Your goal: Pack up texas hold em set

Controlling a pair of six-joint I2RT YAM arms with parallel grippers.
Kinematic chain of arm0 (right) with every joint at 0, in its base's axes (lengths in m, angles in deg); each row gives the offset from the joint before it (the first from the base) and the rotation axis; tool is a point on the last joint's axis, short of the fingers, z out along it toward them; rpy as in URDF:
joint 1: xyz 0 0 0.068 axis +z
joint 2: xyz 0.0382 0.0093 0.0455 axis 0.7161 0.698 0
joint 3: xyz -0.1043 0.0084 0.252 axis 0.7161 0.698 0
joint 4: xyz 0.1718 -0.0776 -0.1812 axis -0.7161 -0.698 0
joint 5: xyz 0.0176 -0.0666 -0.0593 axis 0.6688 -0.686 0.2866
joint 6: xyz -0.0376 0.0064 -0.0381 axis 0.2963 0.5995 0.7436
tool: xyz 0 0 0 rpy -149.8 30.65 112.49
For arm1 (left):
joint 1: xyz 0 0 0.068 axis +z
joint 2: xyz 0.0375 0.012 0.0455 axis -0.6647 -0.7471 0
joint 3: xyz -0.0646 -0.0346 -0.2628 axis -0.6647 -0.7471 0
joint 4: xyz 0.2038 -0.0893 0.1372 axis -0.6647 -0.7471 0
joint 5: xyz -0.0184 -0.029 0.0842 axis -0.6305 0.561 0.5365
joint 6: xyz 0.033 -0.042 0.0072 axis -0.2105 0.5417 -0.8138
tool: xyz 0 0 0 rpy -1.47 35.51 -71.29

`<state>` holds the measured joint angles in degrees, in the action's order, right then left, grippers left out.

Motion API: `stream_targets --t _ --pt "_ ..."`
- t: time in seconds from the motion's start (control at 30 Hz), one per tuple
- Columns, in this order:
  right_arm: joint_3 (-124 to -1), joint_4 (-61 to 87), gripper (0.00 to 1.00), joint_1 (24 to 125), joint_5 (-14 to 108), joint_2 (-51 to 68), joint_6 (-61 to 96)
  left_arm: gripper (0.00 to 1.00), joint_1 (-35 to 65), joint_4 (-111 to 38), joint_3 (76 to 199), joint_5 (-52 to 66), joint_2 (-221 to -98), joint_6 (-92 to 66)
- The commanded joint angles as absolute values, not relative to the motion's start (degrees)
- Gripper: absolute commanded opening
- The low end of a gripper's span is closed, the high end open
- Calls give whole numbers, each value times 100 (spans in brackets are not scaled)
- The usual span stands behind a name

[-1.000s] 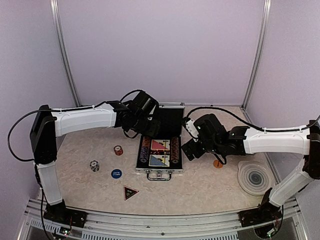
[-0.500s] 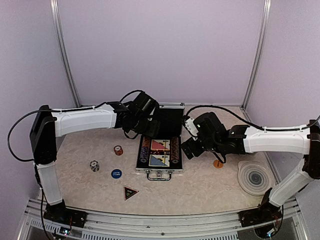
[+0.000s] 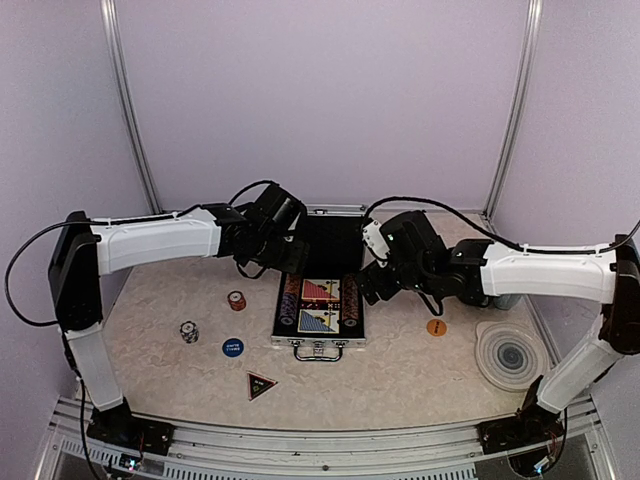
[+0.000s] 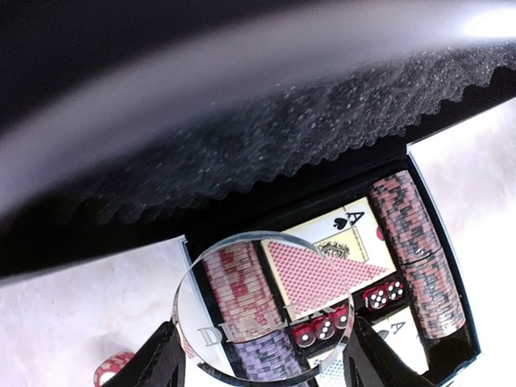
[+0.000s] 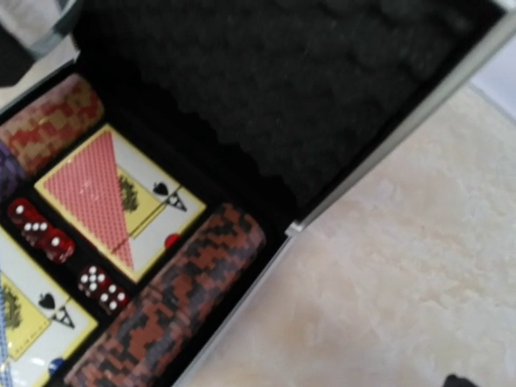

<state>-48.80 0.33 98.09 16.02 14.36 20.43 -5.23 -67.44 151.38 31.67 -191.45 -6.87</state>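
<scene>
Aluminium case (image 3: 277, 318), handle (image 3: 318, 351) nearward; left hand (image 4: 264, 364) pinching dealer button (image 4: 262, 310), right hand (image 3: 371, 284) spread.

Centre: I see ribbed silver aluminium case (image 3: 318, 343), lid (image 3: 338, 240) upright behind.
Left: red chip stack (image 3: 237, 300), blue round button (image 3: 232, 347), black triangle (image 3: 261, 385).
Right: orange round button (image 3: 436, 327), grey ringed coaster (image 3: 510, 356).

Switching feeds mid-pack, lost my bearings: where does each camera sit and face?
Top external: above, behind the robot, looking down on the table; left arm and right arm show.
Left wrist: near the lid, facing into the case; left end effector grips a clear dealer button.
Right wrist: above the case's right side, looking down; no fingers clearly visible.
Wrist views share the dice.
</scene>
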Motion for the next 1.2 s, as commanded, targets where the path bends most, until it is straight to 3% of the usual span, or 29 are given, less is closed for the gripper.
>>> stream_targets --t 0.0,0.63,0.93,1.17 --pt "-5154 146 99 9767 1335 1571 2144 55 -530 -6595 14955 3055 -18724 -632" --pt "-5116 177 99 9750 1226 1473 1963 55 -1042 -6610 14209 2753 -18430 -618" --pt "-4950 181 99 9750 1222 1311 1857 52 -1116 -6478 14540 2403 -19103 -850" --pt "-4824 151 99 9750 1219 1187 1798 53 -1101 -6313 14831 2986 -19615 -1072"
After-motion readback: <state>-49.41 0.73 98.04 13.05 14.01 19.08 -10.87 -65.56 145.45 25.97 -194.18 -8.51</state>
